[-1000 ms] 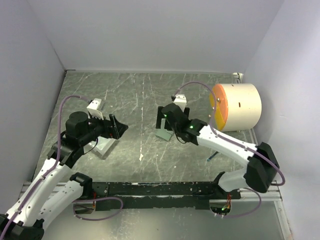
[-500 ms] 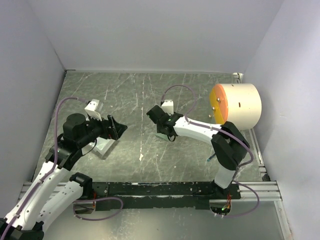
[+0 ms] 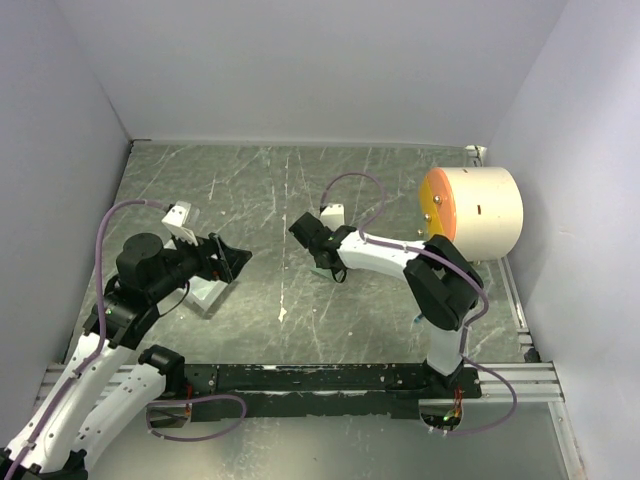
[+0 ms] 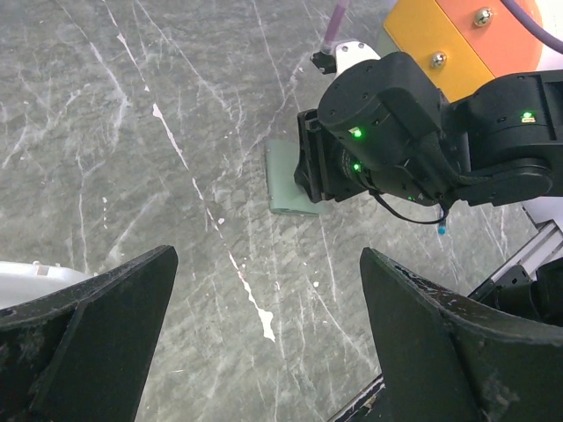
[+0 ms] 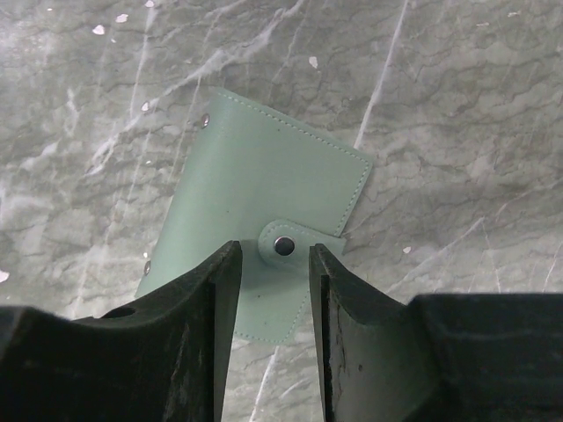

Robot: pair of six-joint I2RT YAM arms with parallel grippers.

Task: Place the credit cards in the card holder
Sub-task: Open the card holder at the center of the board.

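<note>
Right arm is reaching out over the middle of the table [image 3: 270,190], and the right gripper [image 5: 274,253] is hanging directly above the card holder [image 5: 264,202]. In the wrist view its two fingers [image 5: 207,334] are standing a narrow gap apart, not pressed together, and the snap tab [image 5: 295,242] is showing right in that gap. I cannot tell whether the tips are touching the wallet. It is lying flat on the marbled surface, sage-green side up, with the tab buttoned down. So the holder is closed and nothing is going into it yet.

Over at nine o'clock from the wallet, the left gripper [image 4: 268,257] is hovering with its jaws spread wide and nothing between them, pointing toward three o'clock, straight at the right arm's wrist. Under the left arm, toward seven o'clock of that gripper, the white tray [image 3: 203,295] is peeking out. No credit card is showing in any view. If cards are lying in that tray, the arm is covering them.

At two o'clock from the wallet, the big cream drum [image 3: 480,210] with the orange face is sitting well apart and out of play.

By my reckoning we are right at the start. The wallet needs unsnapping and folding open, then each card needs fetching and sliding into a pocket. All of that is waiting.
</note>
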